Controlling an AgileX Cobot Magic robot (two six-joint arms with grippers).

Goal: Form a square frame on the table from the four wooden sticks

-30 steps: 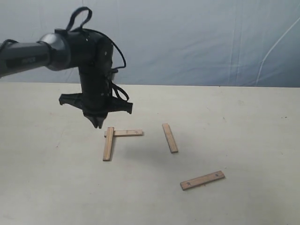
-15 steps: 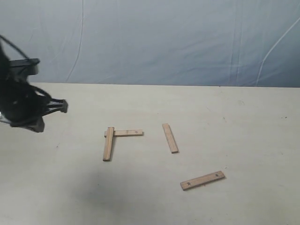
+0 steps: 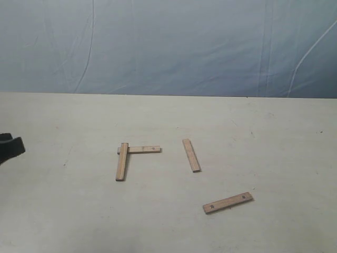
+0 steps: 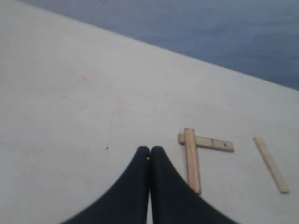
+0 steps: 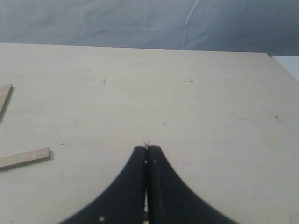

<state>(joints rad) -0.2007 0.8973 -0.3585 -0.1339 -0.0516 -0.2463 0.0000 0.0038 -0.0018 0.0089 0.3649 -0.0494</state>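
Sticks first: two of the four are down as an L, centre-left in the exterior view. The upright stick (image 3: 122, 162) runs top-to-bottom, and its top end looks lapped over the left end of the cross stick (image 3: 141, 149). The third stick (image 3: 191, 155) lies right of the L, slightly slanted and not touching it. The fourth stick (image 3: 227, 202) sits lower right at an angle, well apart from the rest, w/ dark holes near its ends. So one corner is made and there's no square frame yet, roughly halfway by my read. Everything lies flat on the table (image 3: 274, 126).

The left gripper (image 4: 150, 150) has its tips pressed together w/ nothing between them. Only a dark sliver of it shows at the far left edge of the exterior view. The right gripper (image 5: 147, 150) is the same, tips together and empty, and it's absent from the exterior view.

Risks from here:
- These strips are thin and lie flush on the table, so a pinch could skid one sideways instead of lifting it.
- The third stick is near the L, so a wide approach could knock the finished corner apart.
- The fourth stick prob. needs turning. If it's set down crooked, the corners won't meet and the frame comes out skewed.
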